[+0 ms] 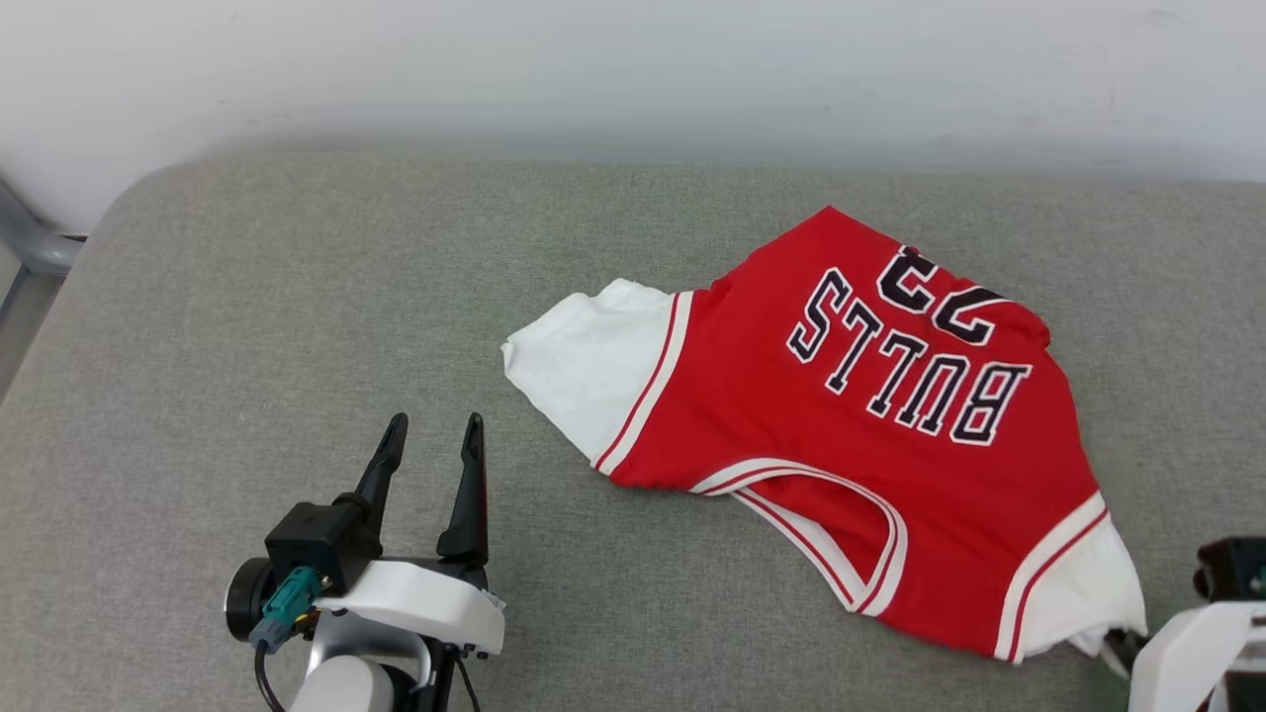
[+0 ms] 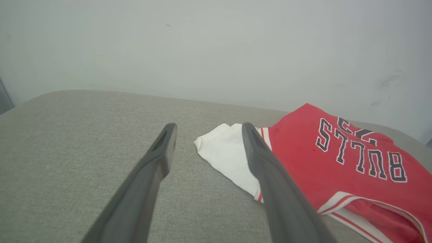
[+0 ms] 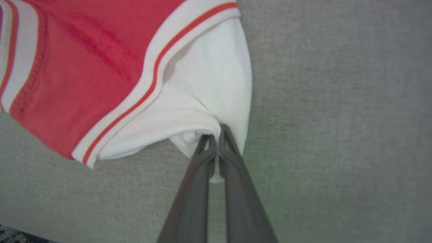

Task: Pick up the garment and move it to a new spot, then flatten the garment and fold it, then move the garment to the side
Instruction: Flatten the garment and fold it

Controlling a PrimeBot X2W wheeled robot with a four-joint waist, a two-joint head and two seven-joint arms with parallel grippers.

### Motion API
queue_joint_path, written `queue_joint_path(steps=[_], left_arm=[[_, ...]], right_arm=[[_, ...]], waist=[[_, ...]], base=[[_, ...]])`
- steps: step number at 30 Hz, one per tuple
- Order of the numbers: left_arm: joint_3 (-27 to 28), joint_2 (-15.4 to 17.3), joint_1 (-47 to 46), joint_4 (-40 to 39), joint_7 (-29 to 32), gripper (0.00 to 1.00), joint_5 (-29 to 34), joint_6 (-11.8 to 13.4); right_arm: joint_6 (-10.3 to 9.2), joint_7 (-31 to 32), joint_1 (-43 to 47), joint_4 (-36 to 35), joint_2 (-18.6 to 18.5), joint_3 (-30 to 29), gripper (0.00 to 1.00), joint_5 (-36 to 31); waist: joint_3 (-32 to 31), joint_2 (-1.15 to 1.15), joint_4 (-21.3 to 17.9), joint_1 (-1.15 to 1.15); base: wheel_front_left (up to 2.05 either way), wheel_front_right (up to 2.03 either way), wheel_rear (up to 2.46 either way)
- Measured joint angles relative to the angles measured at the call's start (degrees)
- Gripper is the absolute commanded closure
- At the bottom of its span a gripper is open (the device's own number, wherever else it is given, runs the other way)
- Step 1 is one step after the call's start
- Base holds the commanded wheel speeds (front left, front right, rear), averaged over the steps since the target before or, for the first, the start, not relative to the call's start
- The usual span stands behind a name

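Well, the right claw (image 3: pixel 217 135) is pinched tight on the garment (image 1: pixel 870 425) — a red basketball-jersey shirt with white short sleeves, striped trim and black white-edged lettering. What it grips is a bunched fold at the edge of the white sleeve (image 3: pixel 209 98), right at its fingertips. From that claw the garment spreads away ahead and off to its left across the grey woven cushion (image 1: pixel 297 297). It lies mostly flat but skewed, with the collar opening toward the robot and the lettering upside down from the robot's side.

Its long axis runs sleeve to sleeve, slanting from the pinched sleeve at the right claw out to the other white sleeve (image 1: pixel 584 366) at the far end. The left claw (image 1: pixel 436 423) hovers with its two dark fingers spread wide and nothing between them. That free sleeve lies ahead of it and a little to its right, near but apart from the fingertips.

So the right arm is the one that has the garment, and I'd judge it is about to open and let go of the sleeve. Held by one corner, the cloth will likely stay lying on the cushion once released.
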Motion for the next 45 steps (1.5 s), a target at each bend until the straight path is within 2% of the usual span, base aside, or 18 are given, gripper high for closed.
queue_joint_path(steps=[3, 4, 5, 6, 11, 16, 24, 29, 37, 45], left_arm=[[-0.04, 0.23, 0.07, 0.02, 0.37, 0.0, -0.07, 0.13], [-0.09, 0.3, 0.15, 0.09, 0.46, 0.0, -0.12, 0.13], [-0.13, 0.38, 0.29, 0.14, 0.63, 0.0, -0.12, 0.13], [-0.2, 0.51, 0.34, 0.16, 0.79, 0.0, -0.12, 0.13], [-0.43, 1.27, 1.39, 0.46, 1.82, 0.0, -0.52, 0.14], [-0.31, 1.98, 2.96, 0.6, 2.94, 0.0, -0.65, 0.48], [0.1, 3.53, 4.01, -0.62, 5.41, 0.0, -1.08, 1.26], [0.37, 4.97, 1.01, -0.69, 8.22, 0.0, -2.07, 0.48], [0.75, 7.35, -9.86, 3.2, 17.27, 0.0, -5.67, -2.78], [0.08, 11.54, -20.4, 11.9, 32.04, 0.0, -10.61, -5.46]], right_arm=[[0.01, -3.04, 0.95, 3.48, 2.86, -0.86, 1.0, -0.57], [0.0, -4.28, 0.92, 4.53, 3.74, -1.15, 0.83, -0.56], [-0.01, -5.66, 0.93, 5.54, 4.45, -1.22, 0.57, -0.68], [-0.01, -7.31, 0.93, 6.38, 5.08, -1.3, 0.0, -1.16], [0.01, -16.75, 1.59, 6.81, 7.95, -2.24, 0.0, -1.57], [-0.01, -23.73, 3.0, 3.22, 9.26, -4.33, 0.0, -3.15], [-0.01, -30.14, 4.28, -6.21, 12.27, -4.74, 0.0, -7.36], [-0.01, -31.87, 4.14, -11.12, 14.03, -3.75, 0.0, -10.85], [0.0, -35.61, 1.39, -16.89, 15.24, 1.27, 0.0, -12.94], [0.01, -37.43, -2.03, -14.11, 15.52, 3.33, 0.0, -12.06]], waist=[[-0.2, 0.0, -0.19, 0.0], [-0.41, 0.0, -0.2, 0.0], [-0.66, 0.0, -0.19, 0.0], [-0.89, 0.0, -0.17, 0.0], [-2.67, 0.0, 0.19, 0.0], [-5.06, 0.0, 0.04, 0.0], [-7.43, 0.0, -1.48, 0.0], [-6.8, 0.0, -2.47, 0.0], [-1.94, 0.0, -4.7, 0.0], [4.82, 0.0, -8.23, 0.0]], base=[[0.0, 0.0, 0.0], [0.0, 0.0, 0.0], [0.0, 0.0, 0.0], [0.0, 0.0, 0.0], [0.0, 0.0, 0.0], [0.0, 0.0, 0.0], [0.0, 0.0, 0.0], [0.0, 0.0, 0.0], [0.0, 0.0, 0.0], [0.0, 0.0, 0.0]])
